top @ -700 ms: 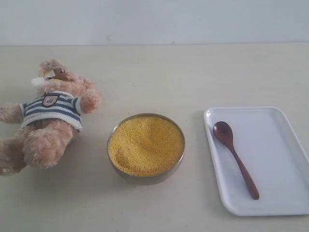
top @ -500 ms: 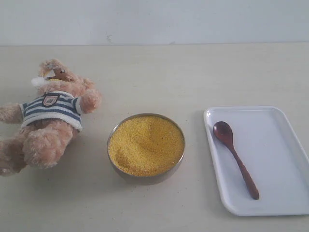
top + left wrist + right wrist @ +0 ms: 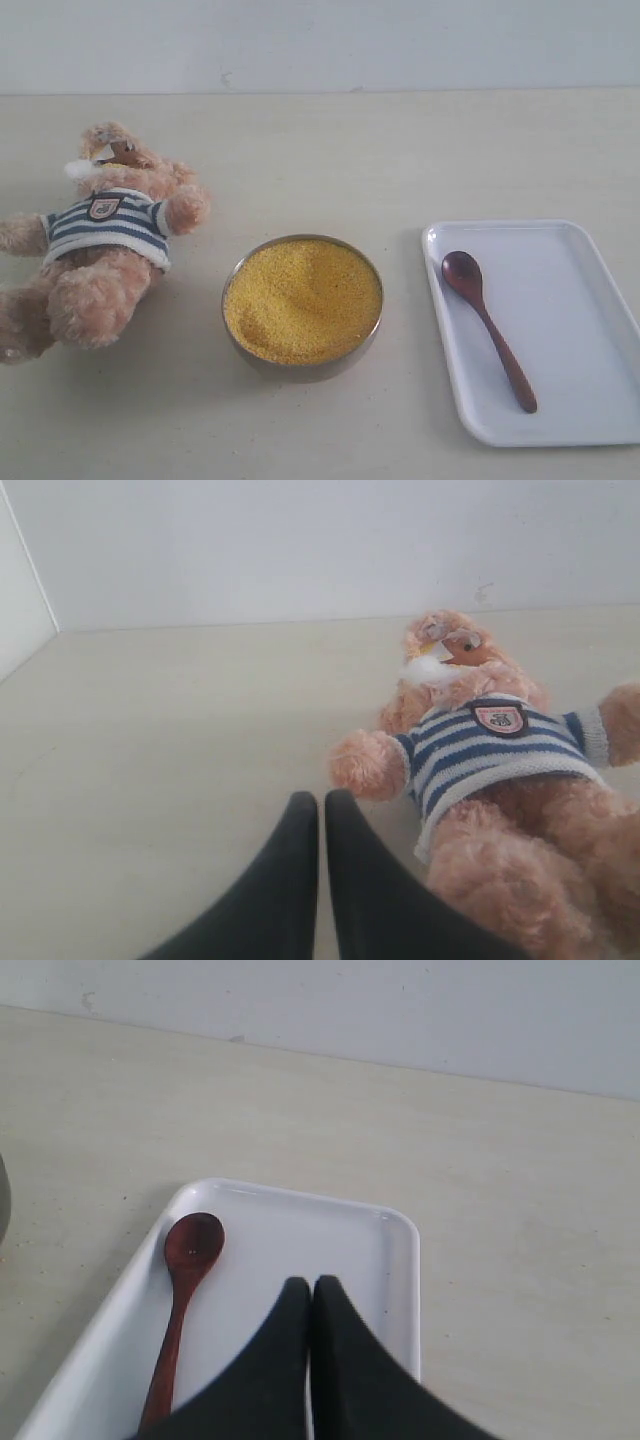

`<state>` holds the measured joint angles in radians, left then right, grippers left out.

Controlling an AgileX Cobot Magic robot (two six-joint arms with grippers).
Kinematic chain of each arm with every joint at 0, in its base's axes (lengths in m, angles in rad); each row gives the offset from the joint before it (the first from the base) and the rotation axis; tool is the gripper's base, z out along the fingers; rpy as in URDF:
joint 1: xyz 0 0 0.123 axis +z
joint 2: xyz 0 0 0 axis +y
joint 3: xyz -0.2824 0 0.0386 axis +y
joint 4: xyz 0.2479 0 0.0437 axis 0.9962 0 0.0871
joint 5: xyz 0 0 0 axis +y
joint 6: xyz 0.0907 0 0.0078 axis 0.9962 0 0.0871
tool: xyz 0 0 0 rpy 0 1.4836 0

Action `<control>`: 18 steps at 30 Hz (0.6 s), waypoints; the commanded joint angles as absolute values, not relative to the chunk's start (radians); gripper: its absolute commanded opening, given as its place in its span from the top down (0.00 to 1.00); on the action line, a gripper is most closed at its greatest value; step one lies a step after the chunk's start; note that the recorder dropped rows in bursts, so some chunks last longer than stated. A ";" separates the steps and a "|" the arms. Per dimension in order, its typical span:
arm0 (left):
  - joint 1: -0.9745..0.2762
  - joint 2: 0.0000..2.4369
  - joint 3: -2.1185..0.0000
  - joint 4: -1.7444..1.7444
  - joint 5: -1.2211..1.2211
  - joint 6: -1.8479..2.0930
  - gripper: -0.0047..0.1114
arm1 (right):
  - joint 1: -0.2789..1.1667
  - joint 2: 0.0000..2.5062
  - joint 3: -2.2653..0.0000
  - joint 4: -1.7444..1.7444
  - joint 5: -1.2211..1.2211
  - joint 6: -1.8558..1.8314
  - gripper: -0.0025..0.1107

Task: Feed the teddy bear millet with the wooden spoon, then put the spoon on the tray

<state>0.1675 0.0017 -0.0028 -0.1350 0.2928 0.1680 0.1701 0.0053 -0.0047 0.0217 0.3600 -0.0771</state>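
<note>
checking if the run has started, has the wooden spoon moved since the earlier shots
No. The wooden spoon lies in the same spot along the left rim of the tray, bowl end toward the far corner, as in both earlier exterior pictures.

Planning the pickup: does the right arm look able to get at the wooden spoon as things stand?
Probably yes. The wooden spoon lies alone and uncovered on the tray, and the right gripper is close by, though shut; it must open first.
</note>
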 commanded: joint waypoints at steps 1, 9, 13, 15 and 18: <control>0.163 0.000 0.000 -0.143 0.293 0.172 0.92 | 0.168 0.000 0.000 0.018 0.355 -0.078 0.98; 0.163 0.000 0.000 -0.150 0.113 0.160 0.92 | 0.168 0.000 0.000 0.018 0.355 -0.078 0.98; 0.163 0.000 0.000 -0.304 -0.158 -0.120 0.92 | 0.168 0.000 0.000 0.018 0.355 -0.078 0.98; 0.163 0.000 0.000 -0.365 -0.314 -0.318 0.92 | 0.168 0.000 0.000 0.018 0.355 -0.078 0.98; 0.163 0.000 -0.010 -0.300 -0.376 -0.563 0.92 | 0.168 0.000 0.000 0.018 0.355 -0.078 0.98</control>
<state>0.1675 0.0017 -0.0028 -0.3239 -0.2761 -0.3418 0.1701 0.0053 -0.0047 0.0217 0.3600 -0.0771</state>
